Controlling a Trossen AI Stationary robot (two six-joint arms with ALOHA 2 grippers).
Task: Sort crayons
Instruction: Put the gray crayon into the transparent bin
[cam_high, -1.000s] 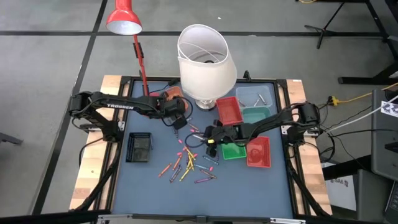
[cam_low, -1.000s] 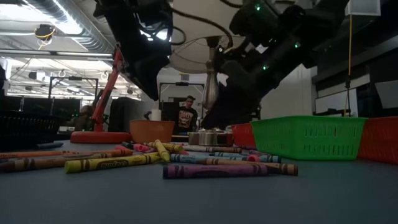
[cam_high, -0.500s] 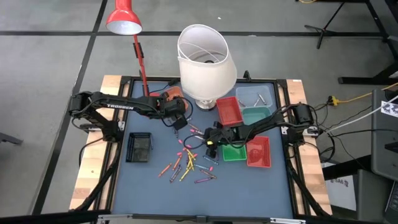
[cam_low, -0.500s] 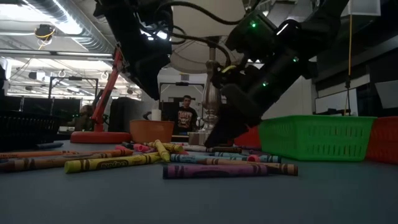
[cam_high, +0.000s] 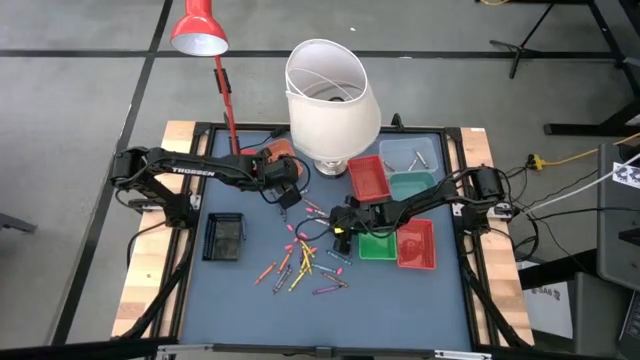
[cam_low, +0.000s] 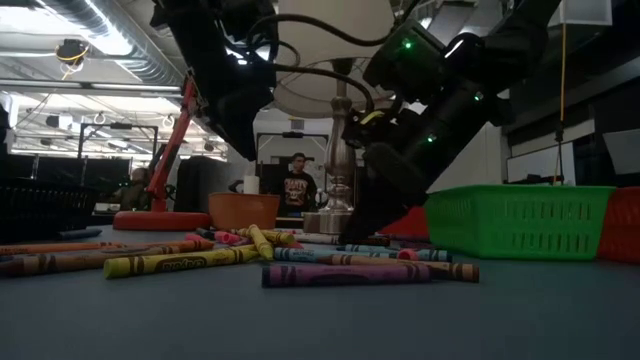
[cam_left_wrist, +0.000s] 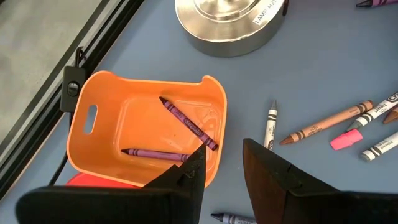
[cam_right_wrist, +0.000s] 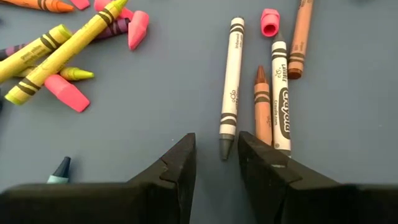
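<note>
Right hand low over the blue-grey surface beside the green plastic tray, dark fingers narrowly parted and empty, grey-tipped white-wrapped crayon just ahead of the gap. Left hand near the silver lamp base, part open, empty, over the rim of the orange plastic tray with two purple crayons inside. Loose mixed-colour crayons scattered mid-surface; right fingers visible in low view.

The tan paper-wrapped crayon is cut off at the top edge; the scattered crayons' colours overhead include yellow, orange and purple.
</note>
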